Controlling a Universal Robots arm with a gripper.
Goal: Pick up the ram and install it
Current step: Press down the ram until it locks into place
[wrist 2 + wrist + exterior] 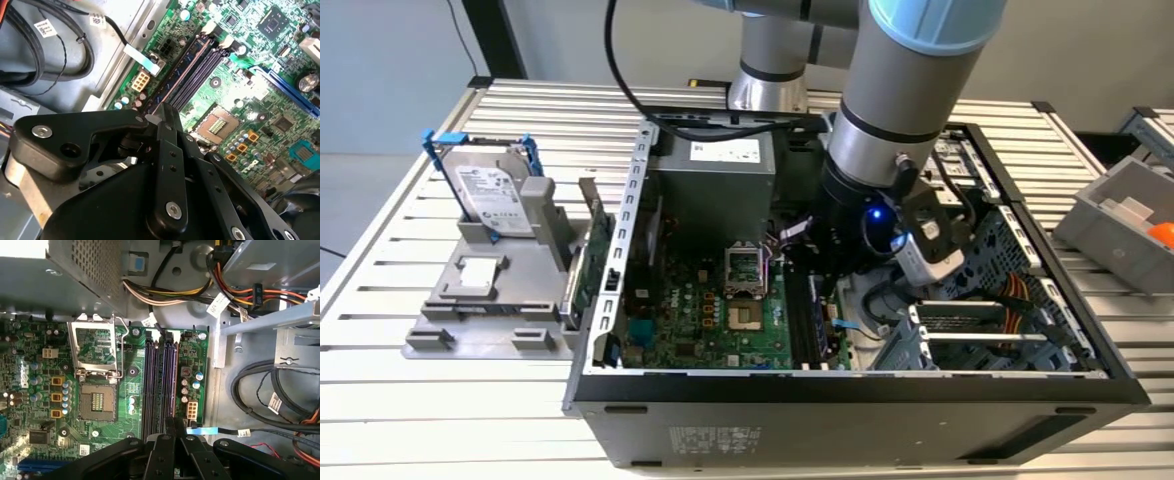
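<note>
The ram (181,70) is a thin blue stick with dark chips, standing on edge in the memory slot nearest the motherboard's edge (175,380). In the exterior view the ram (809,318) lies just below the arm's wrist, inside the open computer case (607,300). My gripper (165,114) is down in the case with its black fingers drawn together right over the ram's middle. In the first wrist view the gripper (170,426) sits in line with the slots. Whether the tips touch the ram is hidden.
The empty processor socket (97,400) lies beside the slots. Cable bundles (260,395) and a drive cage (987,330) crowd the other side. Left of the case, a grey fixture (480,300) holds a hard drive in a blue frame (491,190) and a green card (594,262).
</note>
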